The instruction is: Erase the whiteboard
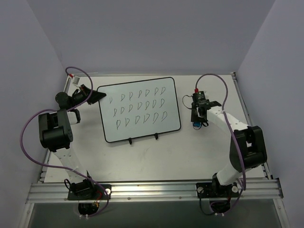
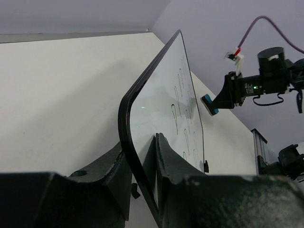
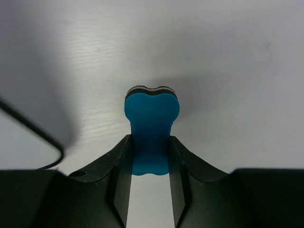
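Firmly, the left gripper (image 1: 97,95) is clamped on the far-left corner of the whiteboard (image 1: 140,109), whose long axis is laid left to right across the table (image 1: 190,156), feet toward the bases. Near its right edge, not touching, an eraser (image 3: 152,111) is pinched in the right gripper (image 3: 149,156).

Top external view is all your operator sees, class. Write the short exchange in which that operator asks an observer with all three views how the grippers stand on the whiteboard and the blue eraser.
Operator: Is the left gripper truly gripping the corner of the whiteboard?
Observer: Yes; the left wrist view shows its fingers clamping the black frame, one on each face.
Operator: And the blue eraser?
Observer: The right wrist view shows the right gripper squeezing it into a waist, a dark layer at its far end.
Operator: Is it off the table?
Observer: Yes, a little; in that view its shadow spreads soft and blurred past its far end.
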Available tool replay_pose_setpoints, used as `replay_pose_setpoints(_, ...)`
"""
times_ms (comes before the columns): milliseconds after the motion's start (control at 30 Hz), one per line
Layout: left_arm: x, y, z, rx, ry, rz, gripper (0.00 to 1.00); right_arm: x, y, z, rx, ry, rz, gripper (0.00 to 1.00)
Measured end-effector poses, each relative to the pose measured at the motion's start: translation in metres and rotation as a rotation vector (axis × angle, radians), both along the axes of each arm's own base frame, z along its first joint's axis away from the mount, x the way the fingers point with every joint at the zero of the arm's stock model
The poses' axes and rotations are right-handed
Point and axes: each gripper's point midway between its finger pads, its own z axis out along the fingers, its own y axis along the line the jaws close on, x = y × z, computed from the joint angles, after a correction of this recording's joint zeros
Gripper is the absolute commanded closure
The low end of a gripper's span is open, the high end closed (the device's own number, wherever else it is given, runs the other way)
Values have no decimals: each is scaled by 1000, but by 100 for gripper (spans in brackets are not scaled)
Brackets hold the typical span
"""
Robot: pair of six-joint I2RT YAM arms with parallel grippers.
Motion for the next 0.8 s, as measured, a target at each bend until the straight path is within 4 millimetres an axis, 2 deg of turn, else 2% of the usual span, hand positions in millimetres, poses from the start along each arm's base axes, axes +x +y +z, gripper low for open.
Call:
replay_pose_setpoints(67,0,0,0,0,-1,0,98,10,26,29,-11,-93,54,99)
replay_pose_setpoints(100,0,0,0,0,-1,0,98,15,48,47,-6,-153,99,100)
replay_pose_setpoints(200,0,0,0,0,-1,0,98,24,127,102,58,-349,250,100)
replay_pose_setpoints(233,0,0,0,0,-1,0,98,23,160,121,95,-410,308,100)
replay_pose_setpoints(300,0,0,0,0,-2,0,98,22,201,144,131,-478,371,100)
replay_pose_setpoints(367,0,-1,0,1,-4,-1,98,26,238,158,149,-526,412,100)
replay_pose_setpoints(467,0,-1,1,2,-7,-2,98,37,295,162,153,-556,470,100)
replay_pose_setpoints(567,0,-1,1,2,-7,-2,98,42,347,145,131,-545,530,100)
replay_pose_setpoints(733,0,-1,1,1,-7,-1,98,44,405,113,74,-506,605,100)
replay_pose_setpoints(800,0,-1,1,0,-5,1,98,43,416,106,48,-500,620,100)
